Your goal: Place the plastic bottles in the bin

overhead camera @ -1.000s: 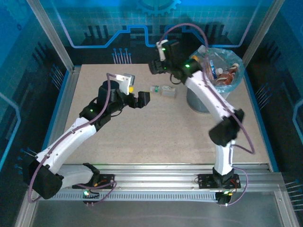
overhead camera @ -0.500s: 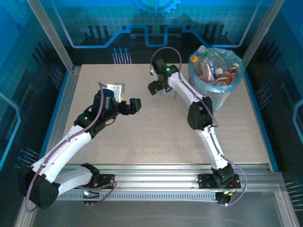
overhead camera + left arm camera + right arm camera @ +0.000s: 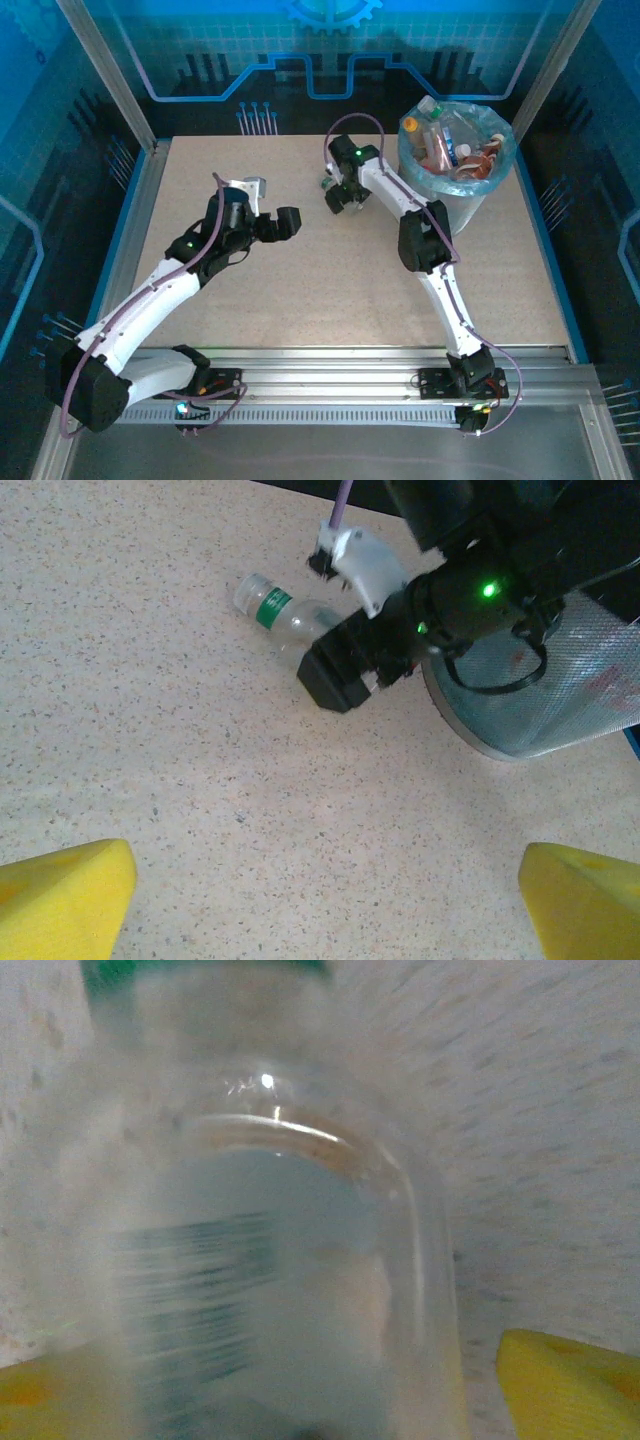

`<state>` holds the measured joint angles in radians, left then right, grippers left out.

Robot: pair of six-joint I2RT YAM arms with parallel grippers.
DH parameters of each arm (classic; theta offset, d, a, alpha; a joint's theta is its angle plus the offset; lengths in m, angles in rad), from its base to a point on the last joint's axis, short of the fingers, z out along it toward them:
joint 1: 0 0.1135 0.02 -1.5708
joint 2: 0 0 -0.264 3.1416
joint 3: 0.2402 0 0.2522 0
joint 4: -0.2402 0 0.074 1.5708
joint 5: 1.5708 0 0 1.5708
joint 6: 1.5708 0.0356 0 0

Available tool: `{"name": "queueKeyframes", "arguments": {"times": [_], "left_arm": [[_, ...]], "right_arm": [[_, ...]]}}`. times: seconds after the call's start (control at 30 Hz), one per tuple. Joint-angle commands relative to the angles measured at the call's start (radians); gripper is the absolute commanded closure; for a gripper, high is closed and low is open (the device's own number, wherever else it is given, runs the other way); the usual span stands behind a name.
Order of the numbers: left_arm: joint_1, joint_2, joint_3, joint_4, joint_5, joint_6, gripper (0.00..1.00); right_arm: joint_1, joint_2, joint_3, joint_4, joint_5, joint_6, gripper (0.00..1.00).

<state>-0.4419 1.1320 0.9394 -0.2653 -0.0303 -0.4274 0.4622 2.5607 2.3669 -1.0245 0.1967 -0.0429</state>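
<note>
A clear plastic bottle (image 3: 275, 608) with a green label lies on its side on the table, left of the bin (image 3: 540, 700). My right gripper (image 3: 337, 197) is down over this bottle (image 3: 270, 1260). Its yellow fingers (image 3: 570, 1380) stand on either side of the bottle, open, with a strip of table between that finger and the bottle. The round grey bin (image 3: 470, 215), lined with a blue bag, holds several plastic bottles (image 3: 450, 140). My left gripper (image 3: 272, 216) hovers wide open over bare table to the left, its yellow fingertips (image 3: 60, 900) far apart with nothing between them.
The right arm's black wrist (image 3: 470, 590), with a green light, stands between the bottle and the bin. Metal frame rails (image 3: 140, 220) edge the table on the left. Speckled table top (image 3: 300, 290) lies bare in the middle and front.
My right gripper came down over the lying bottle. The left arm drew back a little and stayed open.
</note>
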Motion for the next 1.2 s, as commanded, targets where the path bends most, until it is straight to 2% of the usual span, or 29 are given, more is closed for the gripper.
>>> {"name": "queueKeyframes", "arguments": {"times": [0.0,0.13,0.3,0.4,0.73,0.83,1.0,1.17], "left_arm": [[0.006,-0.003,-0.013,0.002,-0.007,-0.063,0.01],[0.008,0.006,-0.022,0.009,-0.008,-0.067,0.01],[0.008,0.025,0.015,-0.011,-0.012,-0.028,0.01],[0.008,0.018,0.028,-0.007,-0.029,-0.01,0.01],[0.008,0.021,0.122,0.01,-0.052,0.082,0.01],[0.007,0.045,0.161,0.056,-0.007,0.101,0.02],[-0.015,0.125,0.28,0.086,0.046,0.111,0.03],[-0.071,0.184,0.34,0.089,0.059,0.117,0.03]], "right_arm": [[0.022,-0.025,-0.062,-0.022,-0.067,-0.012,0.18],[0.032,-0.048,-0.098,-0.022,-0.078,-0.001,0.27],[0.038,-0.099,-0.117,-0.026,-0.124,0.016,0.44],[0.042,-0.158,-0.129,-0.024,-0.149,0.026,0.49],[0.038,-0.462,-0.184,0.025,-0.17,0.069,0.51],[0.025,-0.559,-0.189,0.038,-0.039,0.126,0.52],[-0.037,-0.717,-0.221,0.099,0.018,0.189,0.52],[-0.132,-0.883,-0.338,0.213,0.095,0.233,0.49]]}}
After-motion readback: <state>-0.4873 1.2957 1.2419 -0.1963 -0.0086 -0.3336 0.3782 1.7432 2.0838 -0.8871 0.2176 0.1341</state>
